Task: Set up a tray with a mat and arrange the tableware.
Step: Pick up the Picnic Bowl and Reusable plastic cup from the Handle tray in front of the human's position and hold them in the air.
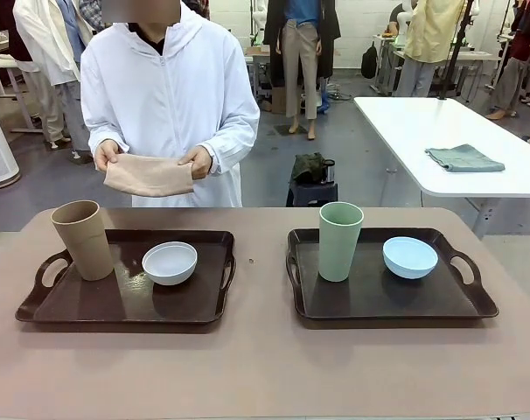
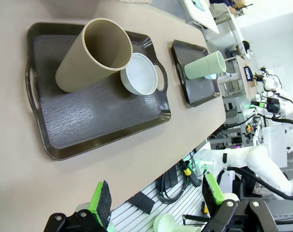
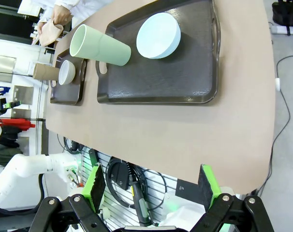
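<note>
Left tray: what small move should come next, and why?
Probably the left gripper, open, should reach for the tan cup: it and the white bowl occupy the bare left tray, while the person holds the folded mat.

Bare table (image 1: 261, 262) between the two trays (image 1: 116, 302)
</note>
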You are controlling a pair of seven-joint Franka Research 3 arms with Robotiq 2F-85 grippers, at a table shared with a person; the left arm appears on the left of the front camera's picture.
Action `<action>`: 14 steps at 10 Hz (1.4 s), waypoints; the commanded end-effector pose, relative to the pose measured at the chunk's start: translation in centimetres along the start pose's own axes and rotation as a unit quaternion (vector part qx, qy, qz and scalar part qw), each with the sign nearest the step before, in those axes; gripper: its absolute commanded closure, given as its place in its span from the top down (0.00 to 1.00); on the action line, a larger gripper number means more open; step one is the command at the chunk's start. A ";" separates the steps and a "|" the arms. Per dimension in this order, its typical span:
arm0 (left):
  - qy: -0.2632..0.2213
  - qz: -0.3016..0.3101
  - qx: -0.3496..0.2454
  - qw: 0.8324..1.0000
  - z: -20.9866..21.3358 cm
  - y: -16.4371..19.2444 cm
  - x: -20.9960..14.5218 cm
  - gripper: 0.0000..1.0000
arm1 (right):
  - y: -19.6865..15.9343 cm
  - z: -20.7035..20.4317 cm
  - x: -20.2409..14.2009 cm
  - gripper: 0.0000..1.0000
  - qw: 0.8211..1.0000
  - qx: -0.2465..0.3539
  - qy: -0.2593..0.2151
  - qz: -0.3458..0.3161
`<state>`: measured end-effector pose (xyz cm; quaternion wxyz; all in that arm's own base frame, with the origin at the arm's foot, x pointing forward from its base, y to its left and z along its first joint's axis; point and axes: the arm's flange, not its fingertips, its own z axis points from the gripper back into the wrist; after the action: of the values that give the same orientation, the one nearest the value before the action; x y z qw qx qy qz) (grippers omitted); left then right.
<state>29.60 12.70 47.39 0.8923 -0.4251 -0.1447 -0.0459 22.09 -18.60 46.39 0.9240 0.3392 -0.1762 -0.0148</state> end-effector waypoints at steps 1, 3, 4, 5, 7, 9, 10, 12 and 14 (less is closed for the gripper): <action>-0.006 -0.009 -0.011 1.000 0.1 0.2 0.1 1.00 | -0.1 0.0 0.1 1.00 1.000 0.015 -0.004 0.006; -0.006 -0.009 -0.011 1.000 0.1 0.2 0.1 1.00 | -0.1 0.0 0.1 1.00 1.000 0.015 -0.004 0.006; -0.006 -0.009 -0.011 1.000 0.1 0.2 0.1 1.00 | -0.1 0.0 0.1 1.00 1.000 0.015 -0.004 0.006; -0.006 -0.009 -0.011 1.000 0.1 0.2 0.1 1.00 | -0.1 0.0 0.1 1.00 1.000 0.015 -0.004 0.006; -0.017 -0.088 0.003 0.996 0.7 -0.5 1.2 1.00 | 2.4 0.2 1.0 1.00 1.000 -0.021 0.001 0.002; 0.002 -0.249 -0.019 0.968 1.7 -3.4 2.8 1.00 | 11.4 -0.2 4.0 1.00 0.997 -0.072 0.008 0.037; 0.007 -0.299 -0.003 0.954 1.6 -4.3 3.3 1.00 | 16.0 -1.4 4.9 1.00 0.994 -0.101 0.027 0.025; 0.027 -0.391 0.026 0.920 0.9 -4.9 4.9 1.00 | 25.7 -4.0 6.4 1.00 0.986 -0.159 0.041 0.036; 0.026 -0.489 0.081 0.868 -0.3 -3.8 7.0 1.00 | 35.3 -7.5 7.6 1.00 0.981 -0.186 0.036 0.049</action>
<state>34.13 9.71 53.52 0.8007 -0.2659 -0.2860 -0.4542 25.99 10.88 64.40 0.9734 0.1578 -0.1644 0.0225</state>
